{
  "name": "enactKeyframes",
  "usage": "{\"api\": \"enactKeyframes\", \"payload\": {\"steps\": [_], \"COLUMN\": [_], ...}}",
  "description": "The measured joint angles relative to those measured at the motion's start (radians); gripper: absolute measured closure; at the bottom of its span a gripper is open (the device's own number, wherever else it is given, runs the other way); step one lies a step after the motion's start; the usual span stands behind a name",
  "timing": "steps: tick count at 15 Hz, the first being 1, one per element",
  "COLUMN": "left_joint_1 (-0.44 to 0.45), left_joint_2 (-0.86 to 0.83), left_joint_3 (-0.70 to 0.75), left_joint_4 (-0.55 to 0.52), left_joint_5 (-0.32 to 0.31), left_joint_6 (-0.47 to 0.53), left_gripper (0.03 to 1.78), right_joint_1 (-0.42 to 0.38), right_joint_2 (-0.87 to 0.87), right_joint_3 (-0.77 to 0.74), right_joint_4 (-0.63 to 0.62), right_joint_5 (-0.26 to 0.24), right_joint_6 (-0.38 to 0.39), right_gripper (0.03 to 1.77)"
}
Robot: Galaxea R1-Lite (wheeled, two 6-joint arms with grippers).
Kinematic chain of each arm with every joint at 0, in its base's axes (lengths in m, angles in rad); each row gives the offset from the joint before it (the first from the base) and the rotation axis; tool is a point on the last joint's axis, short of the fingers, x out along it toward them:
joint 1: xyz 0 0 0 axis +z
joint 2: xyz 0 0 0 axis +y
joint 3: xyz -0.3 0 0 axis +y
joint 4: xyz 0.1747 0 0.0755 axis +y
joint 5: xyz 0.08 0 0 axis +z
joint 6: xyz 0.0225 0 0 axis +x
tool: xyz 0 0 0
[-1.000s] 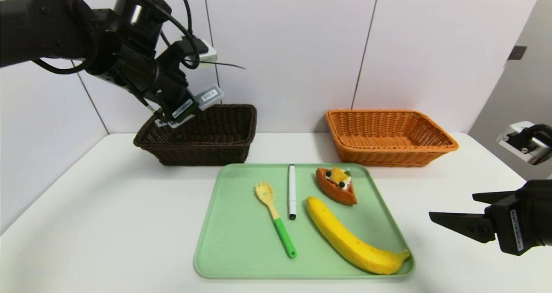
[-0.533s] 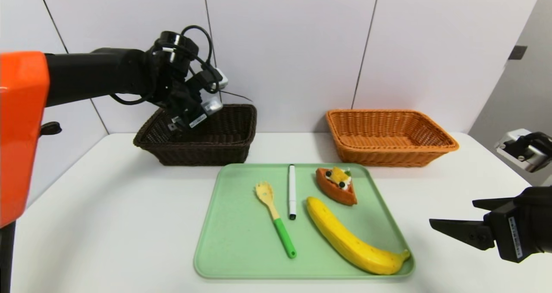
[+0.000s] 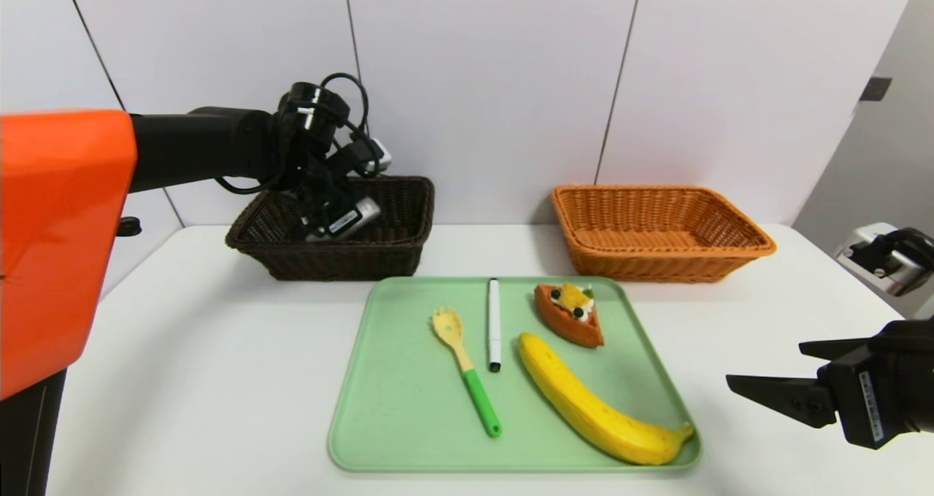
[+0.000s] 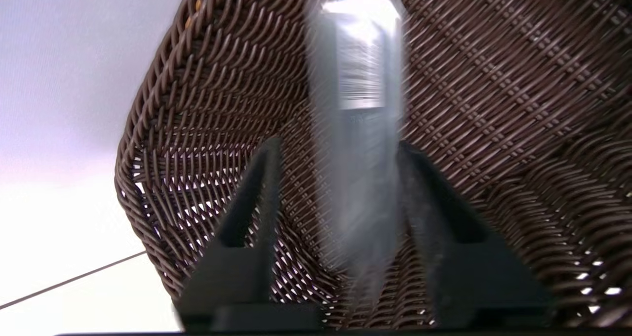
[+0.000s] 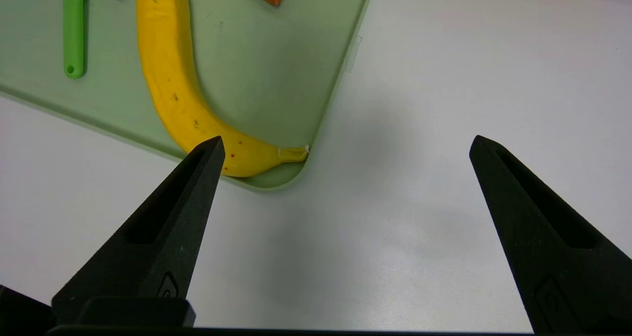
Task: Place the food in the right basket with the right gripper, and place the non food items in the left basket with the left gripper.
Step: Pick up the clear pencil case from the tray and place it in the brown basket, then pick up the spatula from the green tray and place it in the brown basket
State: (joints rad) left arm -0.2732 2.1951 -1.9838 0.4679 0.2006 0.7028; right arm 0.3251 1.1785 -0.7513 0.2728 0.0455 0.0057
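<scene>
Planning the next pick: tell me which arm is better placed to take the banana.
Right. The right claw hangs open beside the tray, near the banana stem end. The left claw is down in the dark basket with the grey case.

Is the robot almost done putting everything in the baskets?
Not yet. The left gripper is letting go of the grey case inside the dark basket. The spork, marker, banana and pastry wait on the tray. The orange basket is empty.
</scene>
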Motion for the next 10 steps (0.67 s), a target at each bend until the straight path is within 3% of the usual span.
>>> {"api": "enactKeyframes", "payload": {"steps": [5,7,10], "left_joint_1": [0.0,-0.004,-0.049], "left_joint_2": [-0.015,-0.04,-0.094], "left_joint_3": [0.0,0.0,0.001], "left_joint_4": [-0.013,-0.007,0.056], "left_joint_5": [0.0,0.0,0.0], "left_joint_6": [-0.068,-0.168,-0.397], "left_gripper": [0.54,0.44,0.34], "right_joint_1": [-0.001,-0.001,-0.003], "right_joint_2": [0.0,0.0,-0.001], "right_joint_3": [0.001,0.0,0.0], "right_joint_4": [0.0,-0.001,-0.001], "right_joint_5": [0.001,0.0,0.0], "right_joint_6": [0.0,0.001,0.012], "right_gripper": [0.09,0.09,0.09]}}
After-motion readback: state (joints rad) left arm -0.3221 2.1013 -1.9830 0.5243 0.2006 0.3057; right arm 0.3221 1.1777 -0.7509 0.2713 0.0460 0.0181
